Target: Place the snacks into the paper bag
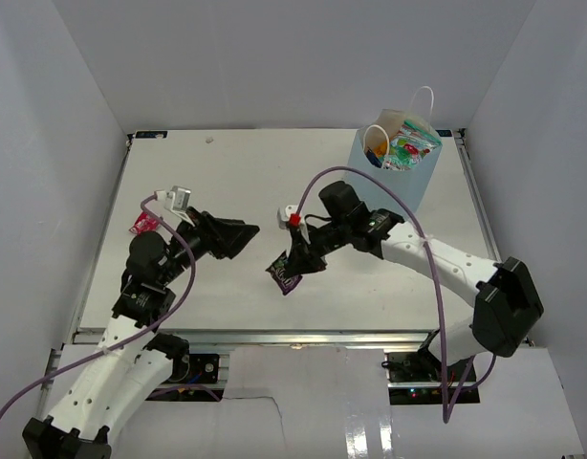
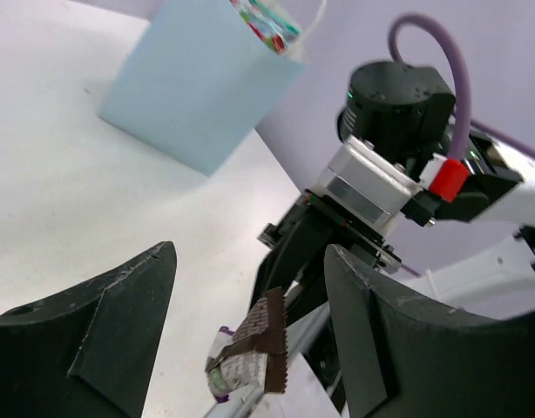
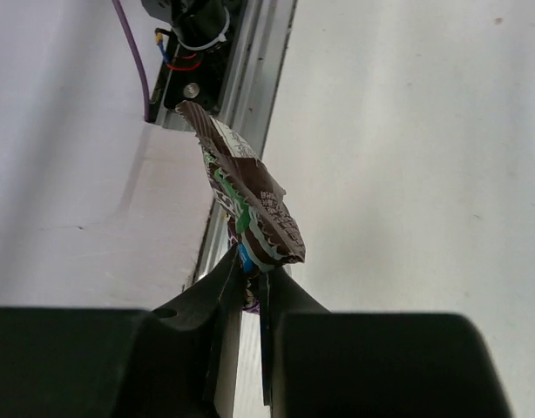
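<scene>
Right tool (image 3: 250, 277) clamped shut on one end of dark purple candy pack (image 3: 250, 205), pack jutting from fingertips over worktop (image 1: 246, 172). Print on pack too small to read. Left tool (image 1: 244, 235) near, facing pack, jaws spread wide, holding nothing. Light blue paper bag (image 1: 394, 177) well apart at far right, upright, packets inside.

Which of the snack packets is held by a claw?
The dark purple candy pack, pinched in the right claw. The red-pink wrapper lies on the table by the left arm; the other packets sit inside the paper bag.
</scene>
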You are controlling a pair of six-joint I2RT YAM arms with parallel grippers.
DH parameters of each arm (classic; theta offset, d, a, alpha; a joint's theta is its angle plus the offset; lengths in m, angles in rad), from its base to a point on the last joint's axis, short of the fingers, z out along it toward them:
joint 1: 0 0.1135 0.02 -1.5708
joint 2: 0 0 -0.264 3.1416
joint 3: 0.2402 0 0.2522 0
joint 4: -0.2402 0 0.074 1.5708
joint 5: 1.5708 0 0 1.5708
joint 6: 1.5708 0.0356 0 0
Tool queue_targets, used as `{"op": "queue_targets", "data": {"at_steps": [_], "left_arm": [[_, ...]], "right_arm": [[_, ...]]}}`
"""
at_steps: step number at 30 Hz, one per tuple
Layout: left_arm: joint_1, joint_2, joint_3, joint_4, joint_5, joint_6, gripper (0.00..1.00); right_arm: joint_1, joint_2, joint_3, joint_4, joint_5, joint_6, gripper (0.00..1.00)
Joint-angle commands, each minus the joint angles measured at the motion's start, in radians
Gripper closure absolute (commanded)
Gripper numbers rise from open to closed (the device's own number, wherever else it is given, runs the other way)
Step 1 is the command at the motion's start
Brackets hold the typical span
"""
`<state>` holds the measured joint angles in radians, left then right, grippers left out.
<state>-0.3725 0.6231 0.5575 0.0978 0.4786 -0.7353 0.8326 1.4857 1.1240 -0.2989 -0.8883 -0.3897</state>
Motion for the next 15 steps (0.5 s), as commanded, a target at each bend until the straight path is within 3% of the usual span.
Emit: {"op": "queue_targets", "data": {"at_steps": [1, 4, 9, 15], "left_arm": [[-0.003, 0.006, 0.11, -0.18, -0.182, 0.095, 0.21], [-0.003, 0.046, 0.163, -0.288, -0.268, 0.131, 0.18], [-0.003, 0.115, 0.168, -0.342, -0.31, 0.136, 0.17], [-0.003, 0.148, 0.15, -0.328, -0.342, 0.129, 0.16]], "right_arm": [[-0.07, -0.09, 0.045, -0.088, -0.001, -0.095, 0.91], [-0.16, -0.172, 0.106, -0.135, 0.011, -0.139, 0.92], [-0.392, -0.225, 0.348, -0.177, 0.008, -0.137, 0.92], [-0.711, -0.171, 0.641, -0.125, 0.061, 0.036, 0.92]]}}
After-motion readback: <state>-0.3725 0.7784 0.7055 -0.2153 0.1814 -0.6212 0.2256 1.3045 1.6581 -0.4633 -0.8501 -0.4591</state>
